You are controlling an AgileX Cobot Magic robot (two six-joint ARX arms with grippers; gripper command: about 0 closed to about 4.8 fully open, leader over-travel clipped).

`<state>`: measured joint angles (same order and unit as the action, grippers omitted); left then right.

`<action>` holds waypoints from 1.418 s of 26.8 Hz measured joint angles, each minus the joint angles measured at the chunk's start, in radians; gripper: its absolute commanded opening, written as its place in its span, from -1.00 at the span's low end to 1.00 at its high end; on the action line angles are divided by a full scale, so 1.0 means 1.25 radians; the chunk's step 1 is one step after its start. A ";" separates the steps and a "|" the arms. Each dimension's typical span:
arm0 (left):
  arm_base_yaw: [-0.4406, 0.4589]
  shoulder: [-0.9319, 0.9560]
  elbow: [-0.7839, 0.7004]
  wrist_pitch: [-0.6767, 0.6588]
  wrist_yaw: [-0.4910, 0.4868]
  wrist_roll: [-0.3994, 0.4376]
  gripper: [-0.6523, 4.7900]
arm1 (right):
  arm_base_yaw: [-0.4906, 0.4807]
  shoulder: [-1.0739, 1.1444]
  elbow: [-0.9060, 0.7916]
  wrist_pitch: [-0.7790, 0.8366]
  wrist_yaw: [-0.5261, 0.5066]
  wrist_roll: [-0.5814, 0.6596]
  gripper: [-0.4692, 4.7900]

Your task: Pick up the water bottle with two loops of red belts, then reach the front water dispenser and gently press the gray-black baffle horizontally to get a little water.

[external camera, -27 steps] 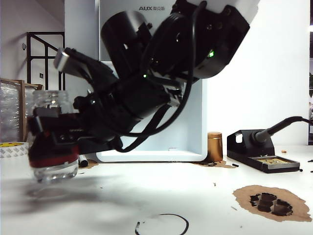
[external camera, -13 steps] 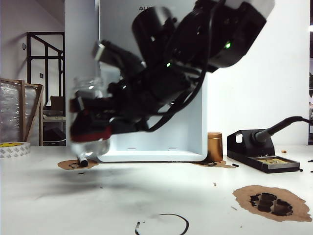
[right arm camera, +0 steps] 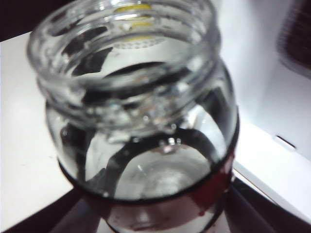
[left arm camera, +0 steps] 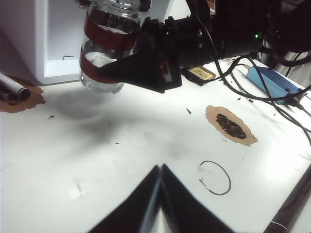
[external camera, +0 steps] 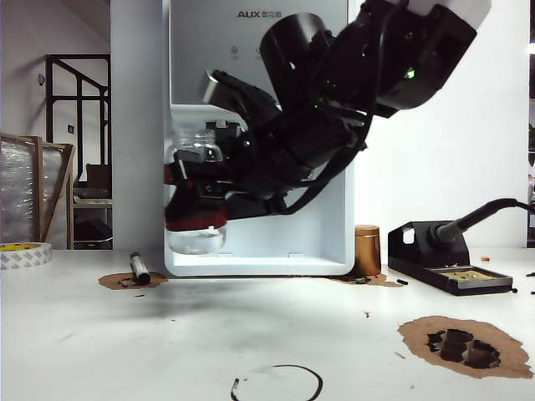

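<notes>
The water bottle (external camera: 197,239) is a clear glass jar with two red bands, hanging above the table right before the left part of the white water dispenser (external camera: 259,50). My right gripper (external camera: 199,200) is shut on its banded body from the side. The right wrist view looks down into the bottle's open mouth (right arm camera: 146,121), my right gripper (right arm camera: 160,216) clasping the red band and the dispenser's wall (right arm camera: 272,121) just behind. The left wrist view shows the held bottle (left arm camera: 104,34) from afar. My left gripper (left arm camera: 161,167) is shut and empty, low over the table. The gray-black baffle shows partly, just behind the bottle's top.
A marker pen (external camera: 139,269) lies on a brown patch left of the dispenser. A brass-coloured cylinder (external camera: 366,249) and a soldering station (external camera: 447,263) stand to its right. A brown patch with dark pieces (external camera: 464,347) and a black drawn ring (external camera: 280,383) lie nearer the front.
My right arm has carried the bottle up from near the table at the far left and rightward to the dispenser's front. The left arm has not moved.
</notes>
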<state>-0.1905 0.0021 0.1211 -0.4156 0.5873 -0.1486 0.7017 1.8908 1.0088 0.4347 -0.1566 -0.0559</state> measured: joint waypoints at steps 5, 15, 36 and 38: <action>0.000 0.000 0.000 0.000 0.000 0.000 -0.78 | -0.013 -0.018 0.000 -0.019 0.002 0.000 -0.83; 0.000 0.000 0.000 0.005 0.000 0.000 -0.78 | -0.013 -0.026 0.000 -0.055 0.002 0.000 -0.83; 0.000 0.000 0.058 0.030 -0.040 -0.001 -0.78 | -0.013 -0.026 0.000 -0.081 0.001 0.000 -0.83; 0.000 0.000 0.059 0.029 -0.040 -0.001 -0.78 | -0.013 -0.026 0.000 -0.081 0.000 0.000 -0.83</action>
<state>-0.1905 0.0021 0.1944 -0.3790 0.5373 -0.1493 0.6857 1.8584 1.0084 0.3328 -0.1570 -0.0563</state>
